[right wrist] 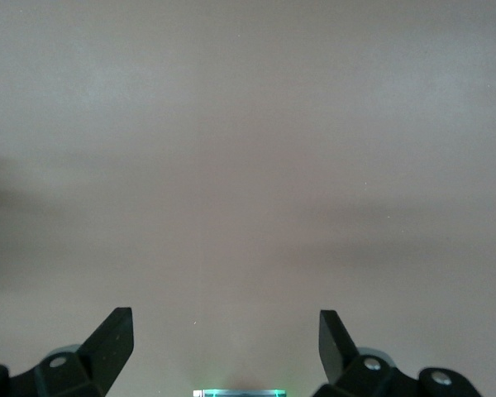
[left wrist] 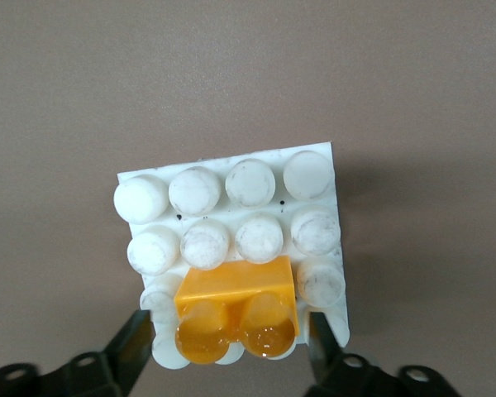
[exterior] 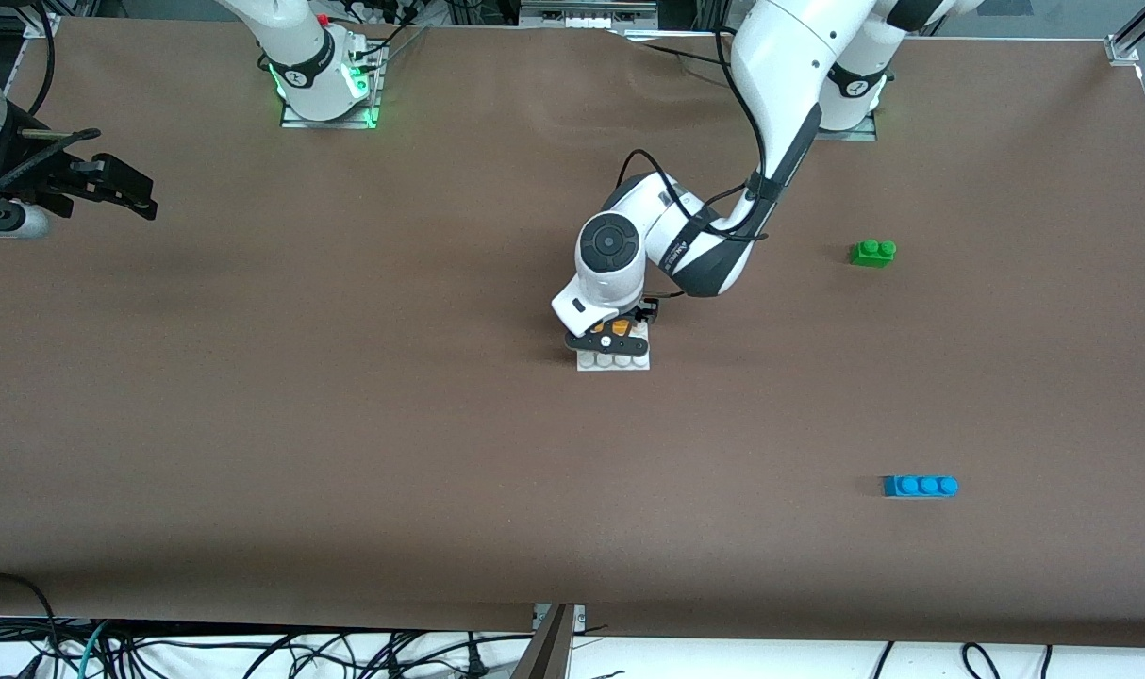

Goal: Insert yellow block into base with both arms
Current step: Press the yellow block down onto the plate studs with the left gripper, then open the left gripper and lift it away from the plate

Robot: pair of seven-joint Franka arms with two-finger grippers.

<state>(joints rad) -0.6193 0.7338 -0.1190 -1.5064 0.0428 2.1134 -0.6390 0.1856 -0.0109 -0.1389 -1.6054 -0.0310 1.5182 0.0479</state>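
Note:
The yellow block (exterior: pixel 620 328) sits on the white studded base (exterior: pixel 613 361) in the middle of the table, on the part of the base farther from the front camera. In the left wrist view the yellow block (left wrist: pixel 236 310) covers studs at one edge of the base (left wrist: pixel 314 174). My left gripper (exterior: pixel 612 344) is low over the block and open. Its fingers (left wrist: pixel 132 343) stand on either side of the block with a gap on each side. My right gripper (exterior: pixel 143 200) is open and empty at the right arm's end of the table, where it waits over bare table (right wrist: pixel 248 165).
A green two-stud brick (exterior: pixel 872 252) lies toward the left arm's end of the table. A blue three-stud brick (exterior: pixel 920 486) lies at that same end, nearer to the front camera. The brown table (exterior: pixel 346 424) lies bare around the base.

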